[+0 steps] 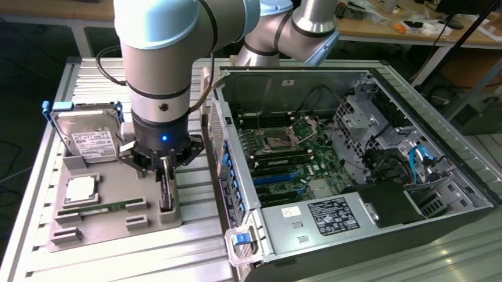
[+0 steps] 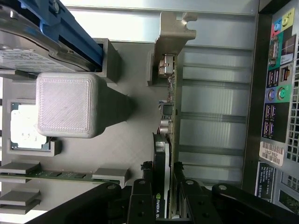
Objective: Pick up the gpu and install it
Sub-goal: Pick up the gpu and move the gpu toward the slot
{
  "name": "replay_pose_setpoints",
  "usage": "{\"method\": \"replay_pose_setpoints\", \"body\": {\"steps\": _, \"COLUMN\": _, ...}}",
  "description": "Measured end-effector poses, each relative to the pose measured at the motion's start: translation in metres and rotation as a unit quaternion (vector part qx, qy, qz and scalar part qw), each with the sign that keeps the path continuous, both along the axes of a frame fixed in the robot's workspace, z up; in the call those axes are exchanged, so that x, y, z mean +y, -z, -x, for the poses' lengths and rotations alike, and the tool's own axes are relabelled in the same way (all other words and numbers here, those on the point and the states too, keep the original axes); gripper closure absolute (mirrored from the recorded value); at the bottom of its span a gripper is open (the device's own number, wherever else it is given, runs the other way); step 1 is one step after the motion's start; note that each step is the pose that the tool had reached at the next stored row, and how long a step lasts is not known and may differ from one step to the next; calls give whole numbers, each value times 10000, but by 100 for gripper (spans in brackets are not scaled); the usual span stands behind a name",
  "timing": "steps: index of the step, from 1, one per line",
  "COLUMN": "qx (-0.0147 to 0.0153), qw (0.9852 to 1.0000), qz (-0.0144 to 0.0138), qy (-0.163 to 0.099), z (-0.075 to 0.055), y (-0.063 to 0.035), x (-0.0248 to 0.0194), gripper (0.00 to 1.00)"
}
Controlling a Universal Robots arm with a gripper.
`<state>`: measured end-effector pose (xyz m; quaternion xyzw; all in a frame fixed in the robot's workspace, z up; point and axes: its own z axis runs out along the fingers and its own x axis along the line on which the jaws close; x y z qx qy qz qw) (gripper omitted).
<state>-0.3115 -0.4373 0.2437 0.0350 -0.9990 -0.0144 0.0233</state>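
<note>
Found the claw [image 2: 163,198] clamped on the gpu [image 2: 162,154], one finger pressed to each flat face beside the fan. Standing on edge in a slot of the grey parts tray [image 1: 94,226], lower edge in the slot as far as can be told, silver bracket at the end away from the claw. Probably racked upright to leave both faces free for a pinch from above. Reached by the arm [image 1: 161,64] with wrist pointing straight down over the slot, upper links folded back high above the case. Just beside, on the same tray: a narrow green memory stick [image 1: 106,207] standing on its long edge, a processor [image 1: 81,189] in its pocket, a hard drive [image 1: 90,138] propped in blue rails. Beyond, on the slatted tabletop [image 1: 157,258] toward the exterior view's right: an opened computer case [image 1: 392,241] on its side, motherboard [image 1: 314,154] facing up, presumably for a drop-in from above.
</note>
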Motion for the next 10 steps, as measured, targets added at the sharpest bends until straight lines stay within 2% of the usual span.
{"method": "replay_pose_setpoints", "body": {"steps": 10, "qx": 3, "qw": 10000, "qz": 0, "qy": 0, "z": 0, "y": -9, "x": 0, "gripper": 73}}
